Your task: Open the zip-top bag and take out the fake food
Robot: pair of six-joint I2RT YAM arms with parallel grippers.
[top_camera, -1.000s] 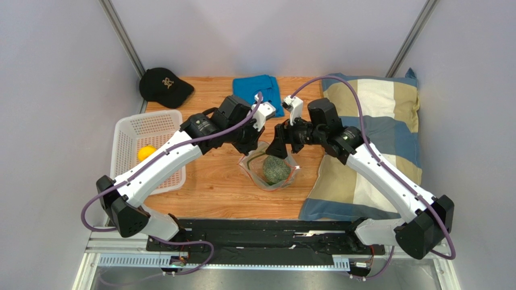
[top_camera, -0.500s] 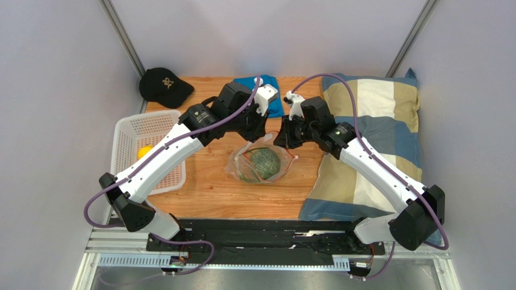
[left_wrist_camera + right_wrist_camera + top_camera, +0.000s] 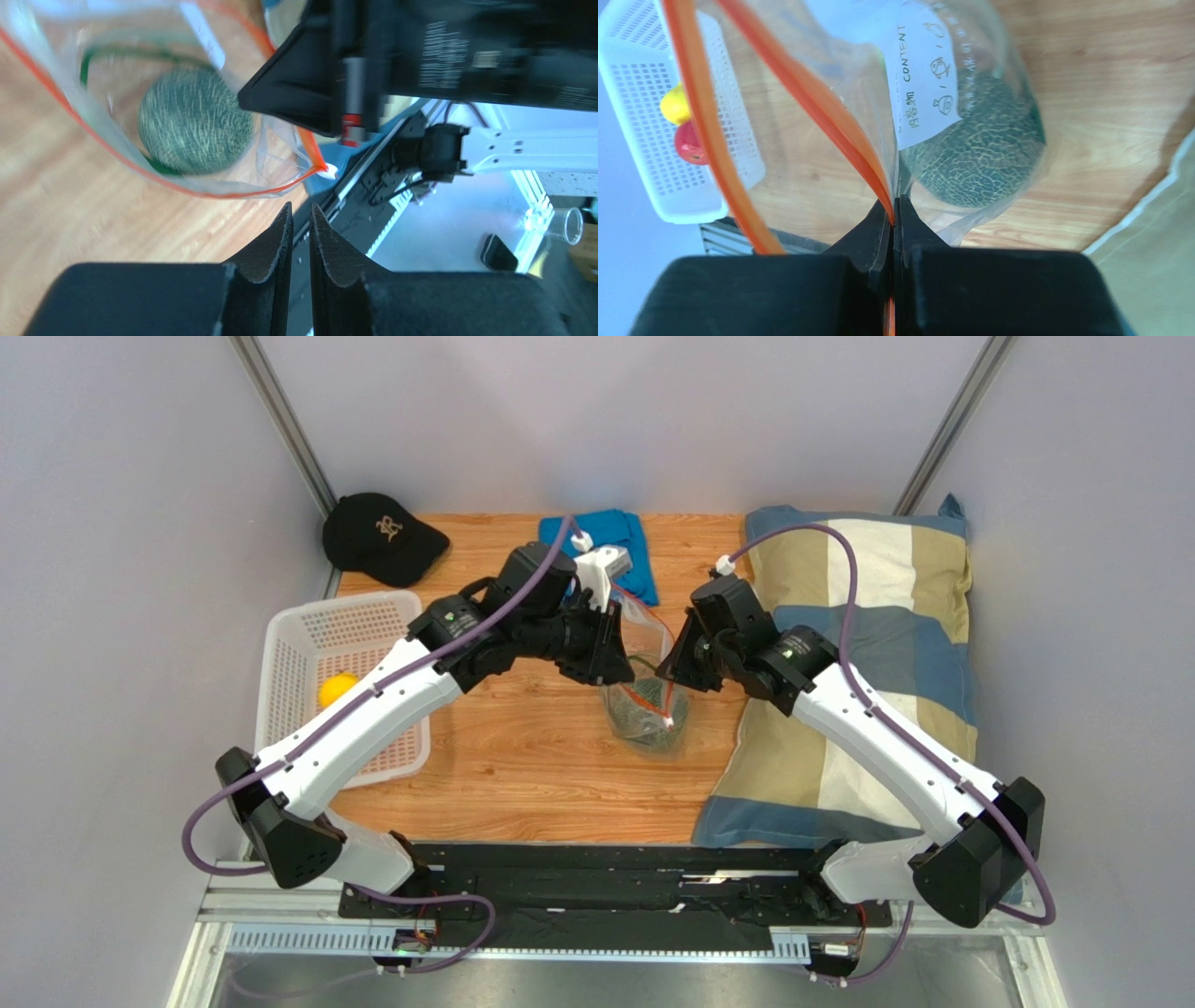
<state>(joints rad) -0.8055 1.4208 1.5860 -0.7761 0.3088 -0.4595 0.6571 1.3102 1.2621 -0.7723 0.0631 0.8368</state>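
Orange plastic fills my right wrist view: the zip strip of the zip-top bag runs straight down into the right hand, whose two fingers are pressed together on it with no gap showing. The strip's other side curves away to the left, so the mouth of the bag stands open. Below the strip the clear plastic sags around the grey-green net-patterned ball, which sits in the bottom of the bag behind a white label with handwriting on it. From overhead I see the bag between my two hands over the middle of the wooden table, just beside the left edge of the checked pillow; whether its bottom rests on the wood I cannot tell. The left hand points at the bag from the other side. Its fingers are nearly together, with only a thin slit between them and nothing visible in that slit, and the bag's rim with the small white slider lies just past the fingertips. The yellow fruit and the red fruit lie touching in the white basket at the table's left edge, well apart from the bag. A black cap and a blue cloth lie along the far edge.
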